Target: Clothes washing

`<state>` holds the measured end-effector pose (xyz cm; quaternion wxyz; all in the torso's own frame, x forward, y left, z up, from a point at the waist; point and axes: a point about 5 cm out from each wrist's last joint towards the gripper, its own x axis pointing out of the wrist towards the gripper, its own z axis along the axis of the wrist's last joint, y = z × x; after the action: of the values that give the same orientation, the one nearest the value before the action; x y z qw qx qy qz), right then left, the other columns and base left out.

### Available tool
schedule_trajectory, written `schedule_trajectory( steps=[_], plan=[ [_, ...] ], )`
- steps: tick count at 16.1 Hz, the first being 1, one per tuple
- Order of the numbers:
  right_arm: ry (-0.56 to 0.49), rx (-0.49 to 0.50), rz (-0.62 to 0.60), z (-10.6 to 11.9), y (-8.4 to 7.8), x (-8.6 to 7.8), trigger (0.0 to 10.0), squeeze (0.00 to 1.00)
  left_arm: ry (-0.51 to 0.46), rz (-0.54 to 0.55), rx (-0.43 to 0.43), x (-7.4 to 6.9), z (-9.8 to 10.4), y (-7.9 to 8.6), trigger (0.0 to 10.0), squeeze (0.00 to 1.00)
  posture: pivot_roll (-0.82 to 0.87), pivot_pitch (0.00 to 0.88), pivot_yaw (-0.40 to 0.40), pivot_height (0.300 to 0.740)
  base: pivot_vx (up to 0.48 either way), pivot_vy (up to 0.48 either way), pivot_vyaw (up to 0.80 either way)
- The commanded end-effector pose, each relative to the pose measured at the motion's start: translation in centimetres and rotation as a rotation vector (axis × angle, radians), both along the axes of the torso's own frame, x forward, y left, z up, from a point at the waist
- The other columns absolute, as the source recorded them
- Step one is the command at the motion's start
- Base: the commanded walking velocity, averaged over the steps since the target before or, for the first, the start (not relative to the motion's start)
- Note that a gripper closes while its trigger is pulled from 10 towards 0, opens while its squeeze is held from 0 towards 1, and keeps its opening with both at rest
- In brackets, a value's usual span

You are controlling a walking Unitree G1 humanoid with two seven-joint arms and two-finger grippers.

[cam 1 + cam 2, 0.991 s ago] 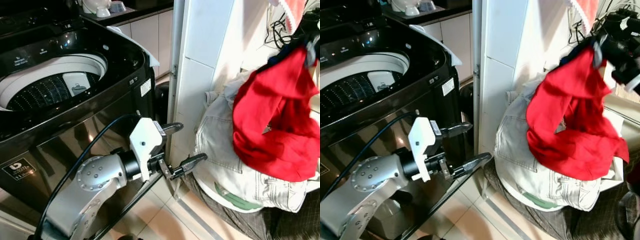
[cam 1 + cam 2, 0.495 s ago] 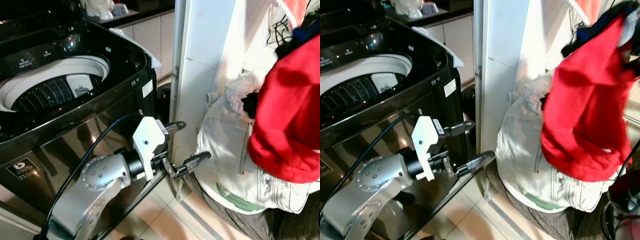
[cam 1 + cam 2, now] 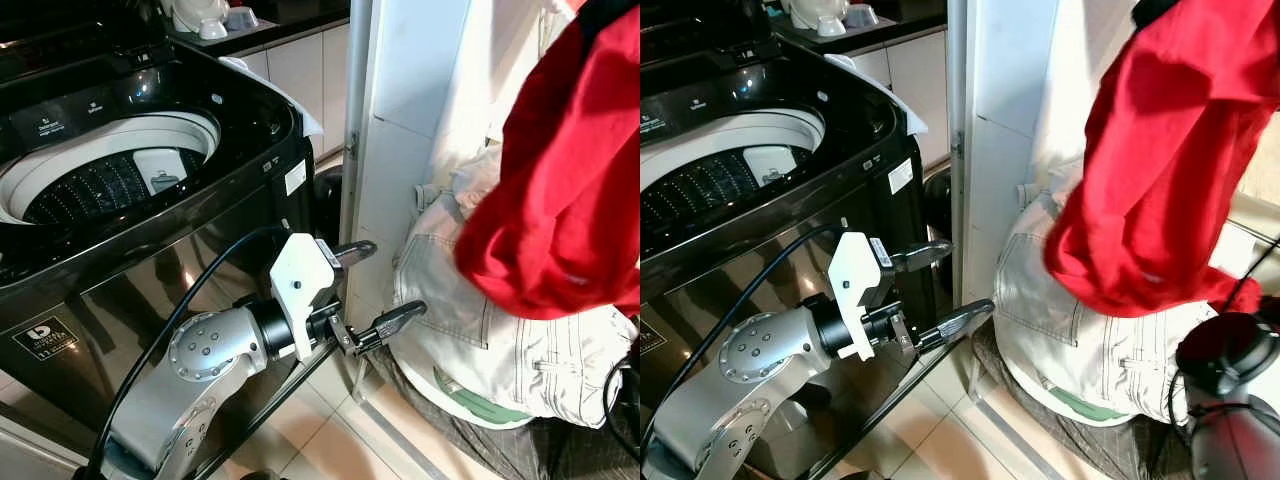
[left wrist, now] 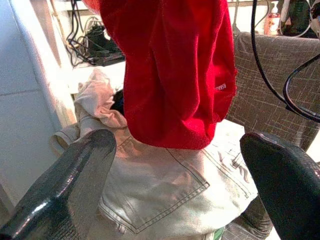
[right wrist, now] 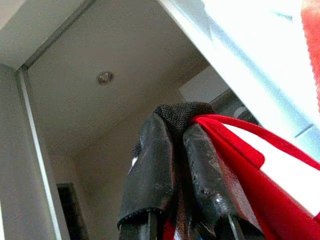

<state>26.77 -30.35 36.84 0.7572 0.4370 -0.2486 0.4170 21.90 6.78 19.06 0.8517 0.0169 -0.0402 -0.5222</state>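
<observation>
Red garment hangs high on the robot's right, its long axis near vertical, draped down from a pinch point above the top edge of the eye views; in the right wrist view the right end effector has its two black fingers pressed together on a fold of the red cloth, pointing up toward the ceiling. The garment's lower hem hangs just above the pale denim piece that tops the clothes pile, apparently clear of it, though the overlap makes that hard to confirm.

The washing machine stands on the robot's left, its lid up and the drum opening facing upward, well apart from the garment, with the white wall corner between them; so the load lies across the body from its target, and the carrying arm is the farther of the two from the drum.

The left end effector is held low in front of the machine's dark front panel, fingers spread wide and empty, aimed sideways at the pile; in its wrist view the red cloth hangs between its fingertips but beyond them.
</observation>
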Motion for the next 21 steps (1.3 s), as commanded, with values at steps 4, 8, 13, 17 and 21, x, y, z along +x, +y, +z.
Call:
schedule_trajectory(
  steps=[4, 8, 13, 17, 21],
  plan=[
    [0.164, -0.150, -0.165, -1.1, -1.0, 0.2, 0.0, 0.00, -0.006, -0.001, 0.013, 0.2, 0.0, 0.0, 10.0, 0.00, -0.08, 0.000, 0.041, 0.740, 0.000, 0.000, 0.00],
    [0.884, -0.884, -0.735, -12.9, -4.3, 3.3, 0.0, 0.00, 0.001, -0.016, 0.023, 0.1, -0.2, -0.1, 10.0, 0.00, -0.09, 0.000, 0.050, 0.740, 0.000, 0.000, 0.00],
    [0.901, -1.337, -0.838, -18.4, -3.9, 2.6, 10.0, 1.00, -0.001, -0.016, 0.041, 0.0, -0.2, 0.2, 10.0, 0.00, -0.07, 0.000, 0.052, 0.740, 0.000, 0.000, 0.00],
    [0.760, -1.393, -1.012, -17.4, -2.5, 2.7, 10.0, 1.00, -0.003, -0.010, 0.049, 0.0, -0.1, 0.5, 10.0, 0.00, -0.06, 0.000, 0.048, 0.740, 0.000, 0.000, 0.00],
    [0.734, -1.439, -1.161, -15.7, -1.4, 1.5, 10.0, 1.00, 0.002, 0.000, 0.057, -0.4, -0.2, 0.9, 10.0, 0.00, -0.05, 0.000, 0.042, 0.740, 0.000, 0.000, 0.00]
  ],
)
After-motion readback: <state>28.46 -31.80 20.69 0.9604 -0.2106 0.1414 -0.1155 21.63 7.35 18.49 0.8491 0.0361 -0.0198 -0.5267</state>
